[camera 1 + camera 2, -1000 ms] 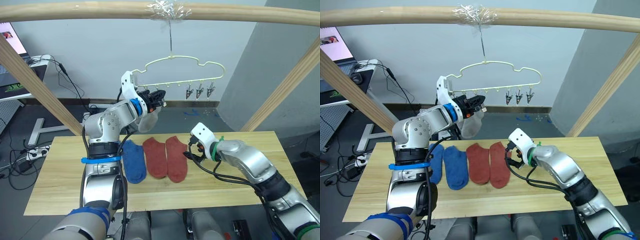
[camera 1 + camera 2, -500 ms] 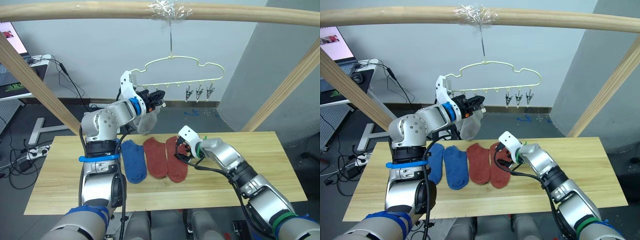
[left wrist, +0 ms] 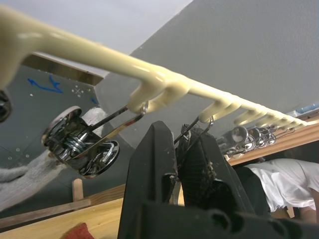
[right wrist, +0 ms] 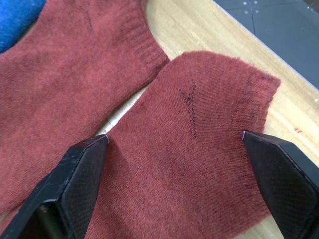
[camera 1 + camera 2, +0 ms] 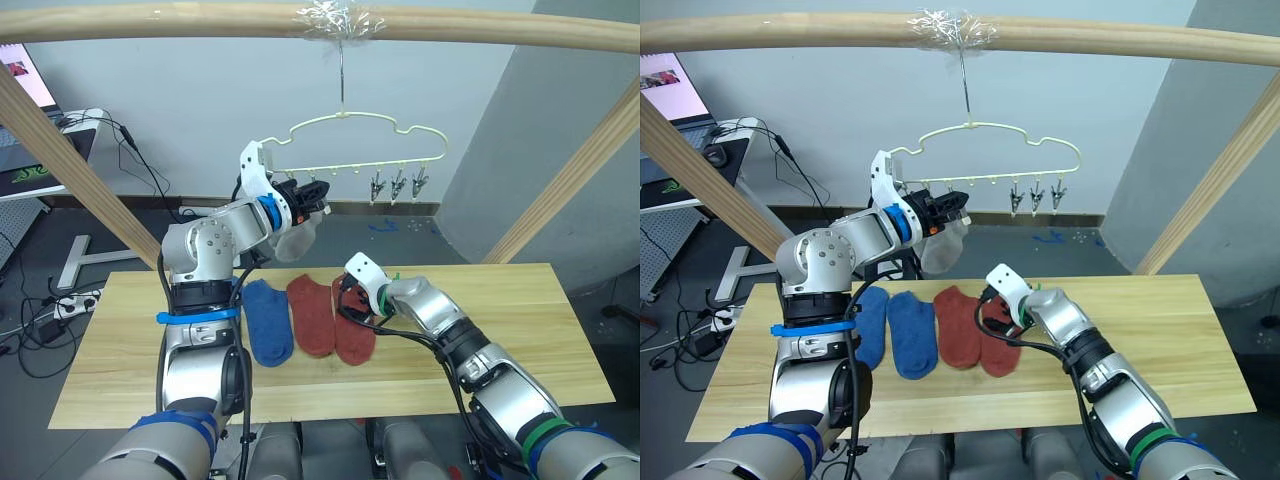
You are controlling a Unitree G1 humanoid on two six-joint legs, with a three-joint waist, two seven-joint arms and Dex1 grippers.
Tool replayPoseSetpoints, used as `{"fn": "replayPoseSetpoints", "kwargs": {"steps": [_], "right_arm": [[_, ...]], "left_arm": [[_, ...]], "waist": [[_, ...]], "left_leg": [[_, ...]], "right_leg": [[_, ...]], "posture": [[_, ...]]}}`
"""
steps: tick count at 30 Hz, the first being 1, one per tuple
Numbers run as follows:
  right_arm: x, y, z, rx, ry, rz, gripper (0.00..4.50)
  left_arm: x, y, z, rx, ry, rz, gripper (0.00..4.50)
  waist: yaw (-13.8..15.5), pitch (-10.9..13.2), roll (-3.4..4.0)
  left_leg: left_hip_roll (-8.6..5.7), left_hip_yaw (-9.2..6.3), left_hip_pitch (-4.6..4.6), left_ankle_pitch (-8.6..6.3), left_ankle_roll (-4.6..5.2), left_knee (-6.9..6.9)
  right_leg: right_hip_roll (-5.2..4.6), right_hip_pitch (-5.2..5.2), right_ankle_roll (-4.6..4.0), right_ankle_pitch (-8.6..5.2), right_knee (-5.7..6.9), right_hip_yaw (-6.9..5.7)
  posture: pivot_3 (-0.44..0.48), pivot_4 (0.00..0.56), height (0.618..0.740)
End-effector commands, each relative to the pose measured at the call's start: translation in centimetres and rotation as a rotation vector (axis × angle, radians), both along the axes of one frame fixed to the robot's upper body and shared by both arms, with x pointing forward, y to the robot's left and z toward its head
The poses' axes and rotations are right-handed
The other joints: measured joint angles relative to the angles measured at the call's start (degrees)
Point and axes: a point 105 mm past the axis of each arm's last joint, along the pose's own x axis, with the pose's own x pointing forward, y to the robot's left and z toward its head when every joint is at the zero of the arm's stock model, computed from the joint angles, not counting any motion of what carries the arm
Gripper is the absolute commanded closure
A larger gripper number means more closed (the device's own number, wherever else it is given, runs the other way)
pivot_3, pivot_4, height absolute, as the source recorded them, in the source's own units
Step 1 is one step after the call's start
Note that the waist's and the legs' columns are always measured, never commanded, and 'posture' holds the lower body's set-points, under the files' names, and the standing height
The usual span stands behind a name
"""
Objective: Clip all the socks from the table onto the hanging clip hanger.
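Right gripper [image 4: 174, 149] over rust-red sock [image 4: 194, 164] — fingers spread wide.
Left gripper [image 3: 182, 164] pinched shut on a hanger clip [image 3: 192, 134]; grey sock [image 5: 945, 250] hanging.

Silver arms with black cables, blue bands (green on the right).

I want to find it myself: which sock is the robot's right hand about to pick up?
Look at the long wooden table and its row of socks, blue then rust-red. It is the rust-red sock at the end of the row nearest the right hand, whose open fingers sit on either side of its cuff end. No sock lies past it.
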Motion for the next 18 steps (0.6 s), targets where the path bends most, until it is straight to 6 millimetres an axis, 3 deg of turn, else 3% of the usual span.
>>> {"fn": "replayPoseSetpoints", "kwargs": {"steps": [1,7,9,18], "right_arm": [[0.62,-0.44,0.13,0.003,-0.018,-0.025,0.02],[0.56,-0.32,-0.08,0.005,-0.025,-0.017,0.02],[0.39,-0.16,-0.10,0.009,-0.026,-0.008,0.51],[0.02,0.01,-0.41,0.010,-0.020,-0.001,3.69]], "left_arm": [[-0.14,0.04,1.47,0.007,-0.048,0.002,4.31],[-0.07,0.09,1.49,0.009,-0.047,0.005,4.31],[0.00,0.21,1.49,0.008,-0.048,0.008,4.31],[0.04,0.42,1.51,0.001,-0.046,0.020,4.31]], "waist": [[0.01,0.00,0.00],[0.03,0.00,0.00],[0.03,0.00,0.00],[0.03,0.00,0.00]], "left_leg": [[0.00,0.00,0.01,0.00,0.00,0.00],[0.00,0.00,0.03,0.00,0.00,0.00],[0.00,0.00,0.03,0.00,0.00,0.00],[0.00,0.00,0.04,0.00,0.00,0.00]], "right_leg": [[0.00,0.00,0.00,0.00,0.01,0.00],[0.00,0.00,0.00,0.00,0.04,0.01],[0.00,0.00,0.00,0.00,0.04,0.00],[0.00,0.00,0.00,0.00,0.05,0.01]], "posture": [[0.025,0.211,0.740],[0.028,0.209,0.740],[0.030,0.209,0.740],[0.030,0.206,0.740]]}}
